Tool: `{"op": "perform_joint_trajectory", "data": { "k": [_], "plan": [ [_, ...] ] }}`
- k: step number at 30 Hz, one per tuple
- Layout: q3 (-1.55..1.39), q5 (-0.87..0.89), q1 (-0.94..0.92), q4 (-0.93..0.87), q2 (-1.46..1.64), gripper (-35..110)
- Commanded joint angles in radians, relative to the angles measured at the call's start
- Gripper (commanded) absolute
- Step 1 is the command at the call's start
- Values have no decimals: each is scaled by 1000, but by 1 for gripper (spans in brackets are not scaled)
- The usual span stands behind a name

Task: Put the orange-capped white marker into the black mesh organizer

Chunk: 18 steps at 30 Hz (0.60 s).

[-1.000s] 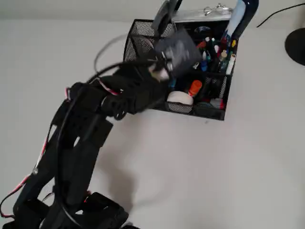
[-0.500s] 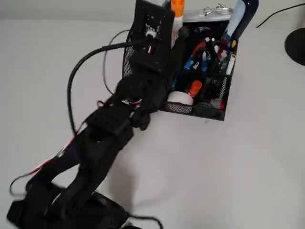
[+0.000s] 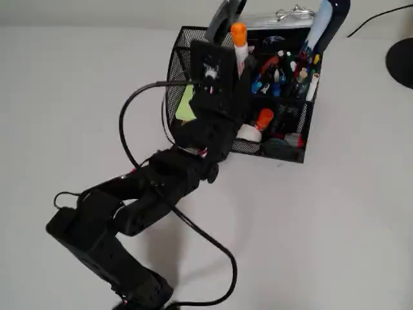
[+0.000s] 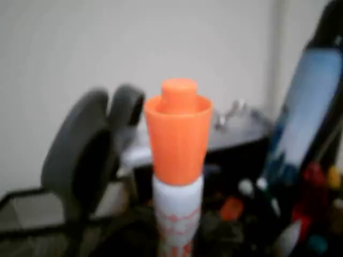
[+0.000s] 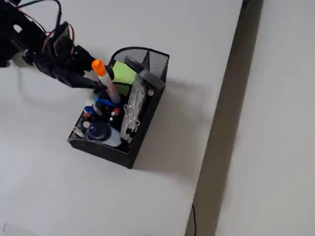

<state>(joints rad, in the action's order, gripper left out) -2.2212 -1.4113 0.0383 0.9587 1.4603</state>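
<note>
The orange-capped white marker [image 3: 239, 45] stands nearly upright, cap up, over the black mesh organizer [image 3: 187, 51], its barrel running down beside the crowd of pens in one of the rear compartments; in the fixed view it leans a little, cap tipped away from the organizer's tall back items. The end effector [image 3: 236, 76] sits low on the barrel, and it looks clamped on the marker, though the fingers themselves are mostly hidden behind the black wrist housing. The wrist view shows the orange cap [image 4: 178, 134] centred and close, with red print on the white barrel below. To finish this step well, the marker's lower end should be guided into the space beside the pens, not pressed onto their tops, and lowered until it rests on something before the fingers part. Opening them only slightly and lifting straight up should keep the marker from being dragged back out or tipped against the yellow-green notepad [image 3: 186, 104] alongside.
</note>
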Motion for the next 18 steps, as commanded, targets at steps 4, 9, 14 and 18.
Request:
{"op": "perform_joint_trajectory", "data": {
  "k": [4,9,14,18],
  "plan": [
    [-28,-77,-20,67,-29,40],
    [-69,-123,-52,109,-37,45],
    [-81,-103,-86,-12,121,45],
    [-74,-15,-107,-288,371,44]
  ]
}}
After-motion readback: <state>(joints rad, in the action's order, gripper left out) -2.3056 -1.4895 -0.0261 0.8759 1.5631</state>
